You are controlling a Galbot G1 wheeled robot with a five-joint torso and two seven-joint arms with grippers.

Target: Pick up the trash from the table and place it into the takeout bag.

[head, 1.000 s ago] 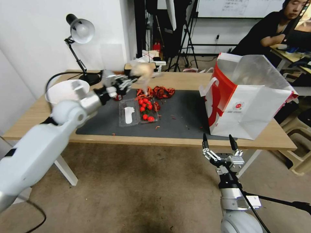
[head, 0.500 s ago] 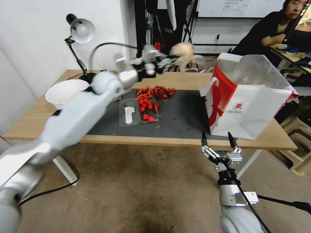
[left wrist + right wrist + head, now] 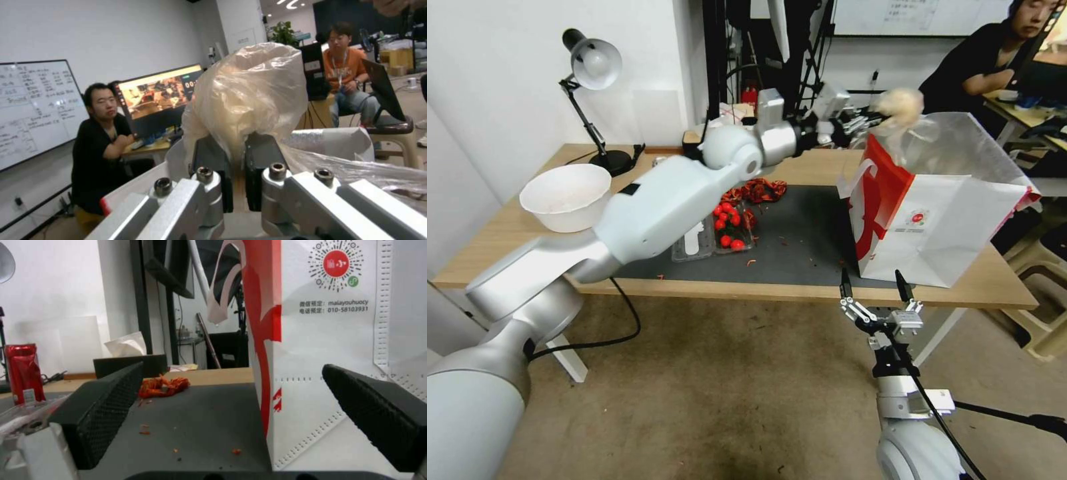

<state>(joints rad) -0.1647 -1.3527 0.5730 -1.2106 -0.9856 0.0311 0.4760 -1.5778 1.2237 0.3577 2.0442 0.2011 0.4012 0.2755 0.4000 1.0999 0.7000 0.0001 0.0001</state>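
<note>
Above the takeout bag (image 3: pixel 954 220) mouth, the left gripper (image 3: pixel 872 120), jaws clamping the bagged bun (image 3: pixel 899 107), should release only once centred.

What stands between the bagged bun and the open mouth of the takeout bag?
Nothing visible. The left pincer holds the bagged bun above the open top of the takeout bag, near its red side. The right pincer waits open, low in front of the table.
</note>
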